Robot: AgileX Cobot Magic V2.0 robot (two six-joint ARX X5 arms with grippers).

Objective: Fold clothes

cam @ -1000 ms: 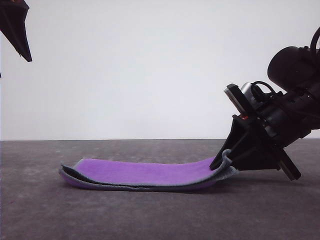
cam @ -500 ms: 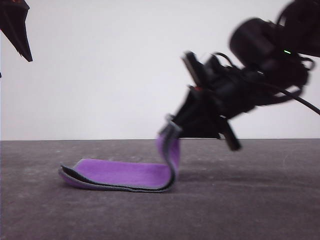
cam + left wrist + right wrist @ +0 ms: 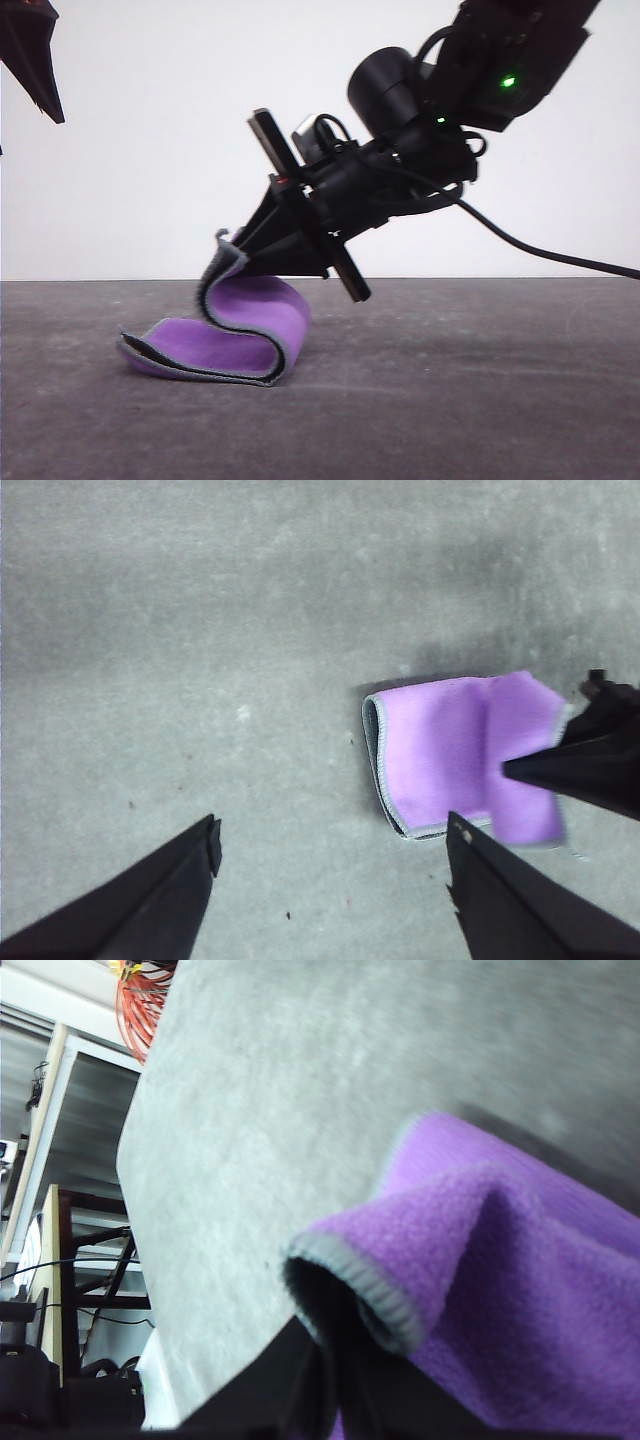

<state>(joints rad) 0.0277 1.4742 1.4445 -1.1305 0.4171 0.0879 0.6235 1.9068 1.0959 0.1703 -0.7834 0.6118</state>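
The clothes [image 3: 235,330] are a purple cloth with a grey hem, lying on the grey table and curled into an S shape. My right gripper [image 3: 232,252] is shut on the cloth's raised right edge, holding it above the middle of the flat part. The wrist view of that arm shows the hemmed edge [image 3: 370,1295] pinched between the fingers. In the left wrist view the clothes [image 3: 440,750] lie flat with the lifted flap folded over. My left gripper [image 3: 330,865] hangs open high above the table, left of the cloth, fingertip [image 3: 52,105] at the upper left.
The grey table [image 3: 480,400] stretches bare to the right and in front of the cloth. A black cable [image 3: 560,258] trails from the right arm toward the right edge. Past the table's far edge are a frame and orange cables [image 3: 145,1000].
My right gripper has carried the cloth's right edge up and to the left, over the flat part, curling the cloth. The left gripper has stayed still.
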